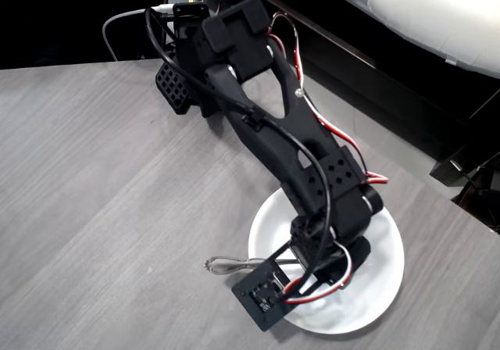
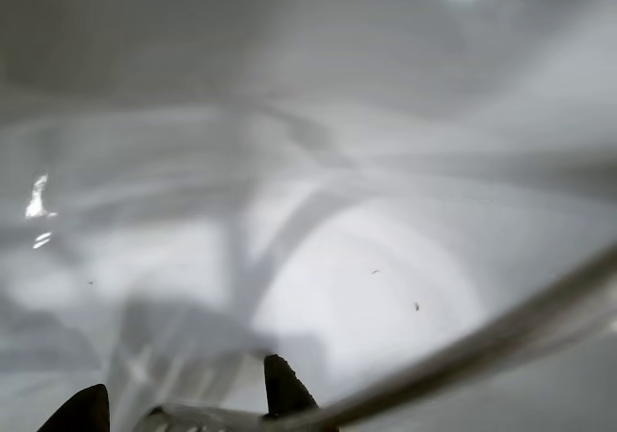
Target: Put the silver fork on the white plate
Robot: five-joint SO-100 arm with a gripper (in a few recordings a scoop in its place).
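The end effector (image 2: pixel 183 408) is over the plate (image 1: pixel 387 268), letting go of the fork (image 2: pixel 501 340): in the wrist view the two dark fingertips (image 2: pixel 281 386) stand apart around one end of it and the shaft runs off to the right, close above the white glaze. In the overhead view the fork (image 1: pixel 223 265) sticks out to the left past the plate's rim, its looped end over the grey surface (image 1: pixel 94 194).

The risk, as I judge it, is release at this spot: with so much length hanging outside the rim, the fork could tip over the edge and slide onto the surface. A hard drop could also make it bounce on the glossy glaze.

The overhead view shows the overhang and the arm's pose. The wrist view shows the opening fingertips and how near the plate's face is.
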